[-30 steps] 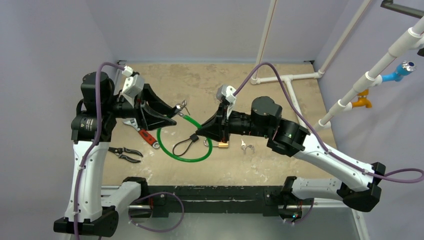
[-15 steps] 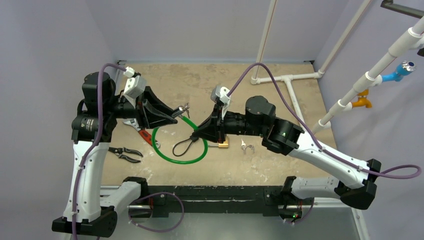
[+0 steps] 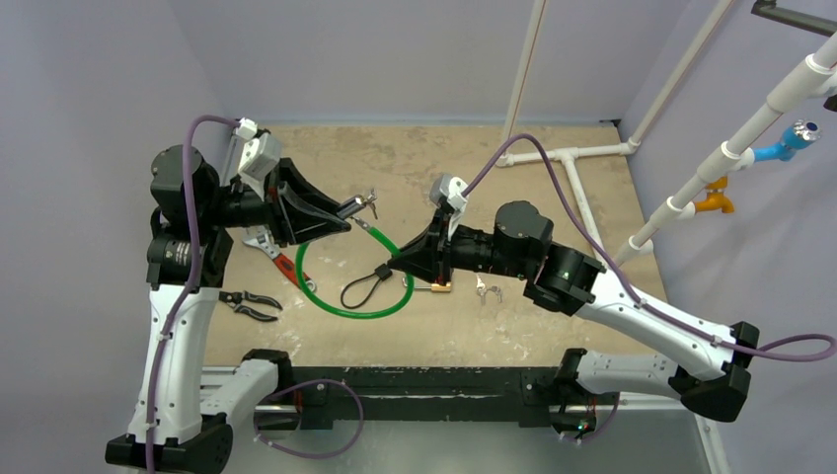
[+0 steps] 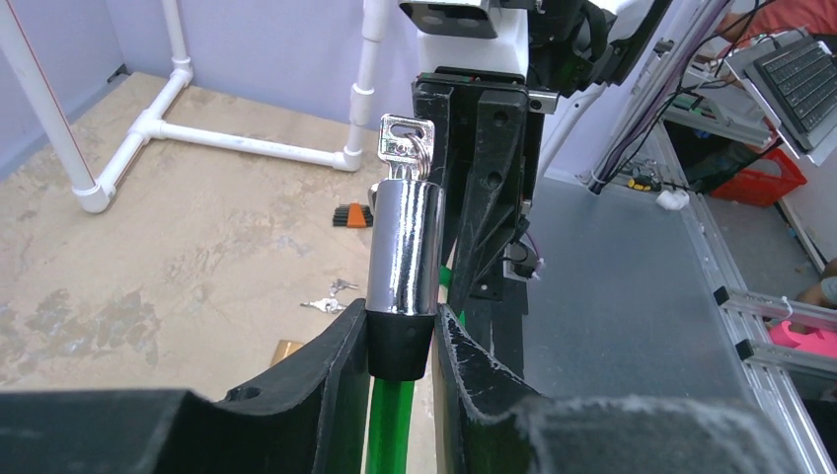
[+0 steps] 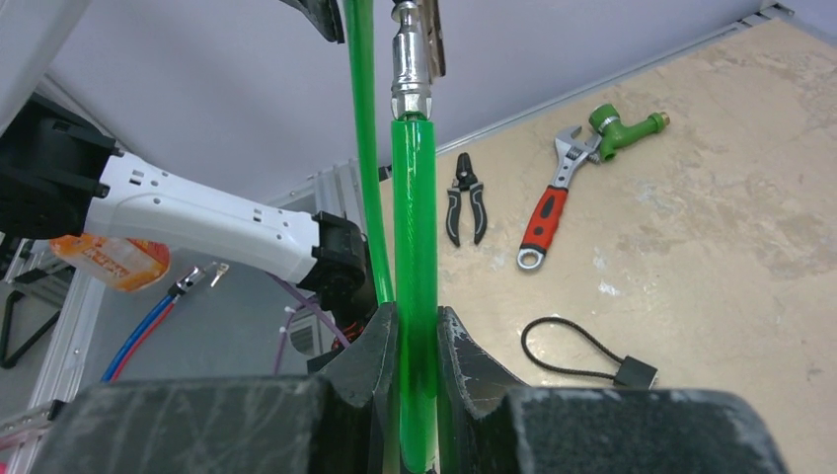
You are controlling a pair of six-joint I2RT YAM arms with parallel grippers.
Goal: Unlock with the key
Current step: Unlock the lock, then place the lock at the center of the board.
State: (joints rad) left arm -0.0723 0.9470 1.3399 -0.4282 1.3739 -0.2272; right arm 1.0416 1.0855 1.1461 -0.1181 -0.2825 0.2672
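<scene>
From above, my left tool (image 3: 347,209) has pinched in over the last second and has drawn back and up a little. It carries the lock end of the green cable (image 3: 355,316) clear of the surface (image 3: 444,168). The loop has stayed in about the same place. My right tool (image 3: 403,259) is still clenched where the cable rises from the loop. The key (image 3: 369,202) is only a glint beyond my left tool here, so I cannot read how it is turned.

From my left wrist, the fingers (image 4: 336,365) are clamped on the black collar at the base of the lock barrel (image 4: 405,247). The barrel stands upright, with the key (image 4: 407,138) seated in its top on a small ring. I judge the lock is now braced for turning, yet it looks still locked. Both tools are occupied, so one must let go to reach the key. The keyway itself is hidden.

From my right wrist, the tool (image 5: 415,336) grasps the cable (image 5: 415,257) squarely between its pads. The cable's chrome end (image 5: 412,74) is cut off by the top edge, so I cannot tell how it meets the barrel. The pliers (image 5: 464,207) and the wrench (image 5: 548,212) lie well apart on the surface.
</scene>
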